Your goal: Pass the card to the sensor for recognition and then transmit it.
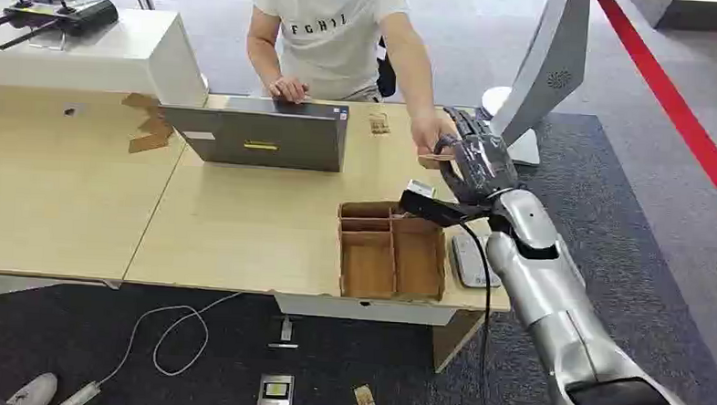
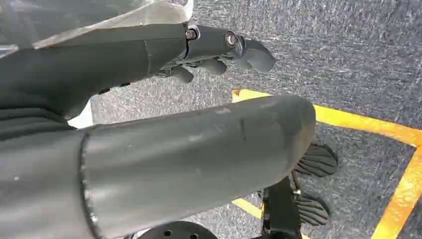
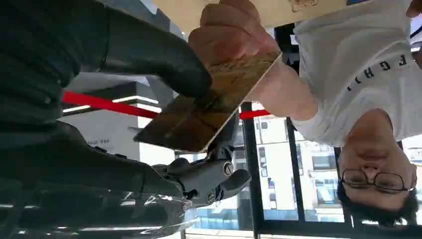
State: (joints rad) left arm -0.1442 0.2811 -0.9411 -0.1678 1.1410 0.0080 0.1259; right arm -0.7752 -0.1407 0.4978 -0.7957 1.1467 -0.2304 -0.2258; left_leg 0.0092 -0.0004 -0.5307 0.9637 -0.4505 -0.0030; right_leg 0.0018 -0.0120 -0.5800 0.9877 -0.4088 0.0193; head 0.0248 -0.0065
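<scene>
Two hands meet on the card (image 3: 209, 104): my right hand (image 1: 478, 164) pinches one end between thumb (image 3: 164, 59) and fingers, above the table's (image 1: 244, 225) far right corner, while a person's hand (image 3: 231, 32) grips the other end. My left hand (image 2: 219, 50) hangs over the carpet, fingers curled in, holding nothing. Just below the card sits a wooden tray (image 1: 392, 251).

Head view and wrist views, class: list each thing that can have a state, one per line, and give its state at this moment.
card: gripped by the right hand, person's hand also on its far end
right hand: raised over the table's far right, holding the card
left hand: hanging over the carpet, holding nothing
laptop: open, facing the person
compartment box: empty
person's hand: pinching the card
</scene>
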